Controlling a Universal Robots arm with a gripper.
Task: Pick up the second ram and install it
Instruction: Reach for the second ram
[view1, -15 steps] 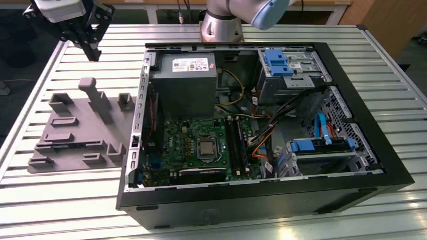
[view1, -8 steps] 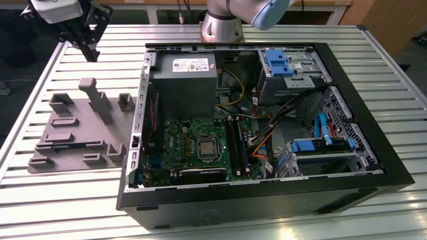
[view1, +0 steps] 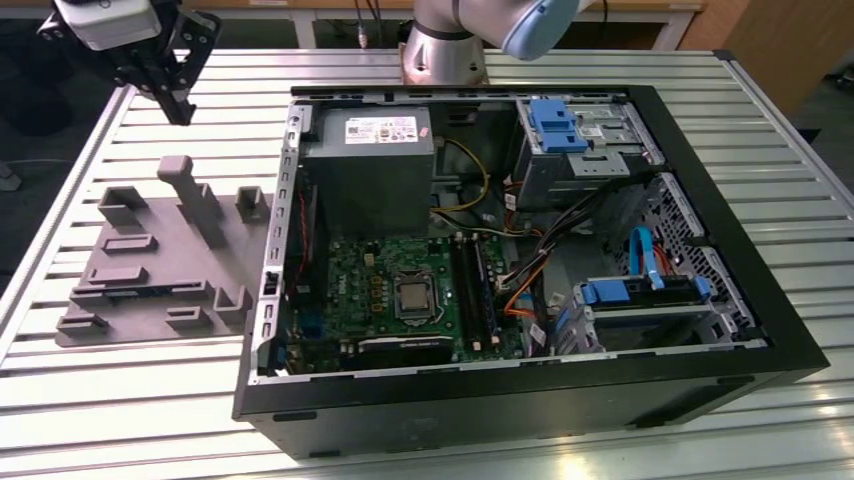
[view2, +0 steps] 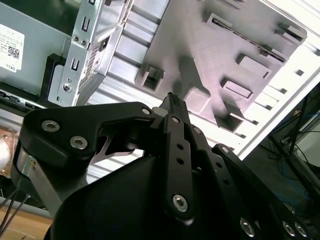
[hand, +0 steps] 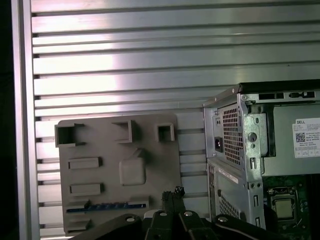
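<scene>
The robot's gripper (view1: 178, 112) hangs high in the air, up at the exterior view's left, over the far part of the metal table (view1: 134, 420). Its two black fingers (hand: 169, 197) point down. They look pressed together, and there is nothing between them.

Below it, a grey holder plate (view1: 160, 250) lies flat on the table, with blocks and a tall post sticking up from it. The holder sits just beside the open computer case (view1: 747, 270), on the exterior view's left of it.

The second ram (hand: 107, 206) is in that holder. In the first wrist view it is a long, thin, dark stick with little blue marks. It lies in a long slot near one edge of the plate. The gripper is not touching it. The fingertips show near one end of the stick, but they are up above it.

Inside the case is the green motherboard (view1: 374, 290). Its long black slots (view1: 474, 290) run side by side next to the square chip in the middle. A grey power box (view1: 367, 180) sits at the far end of the case.
</scene>
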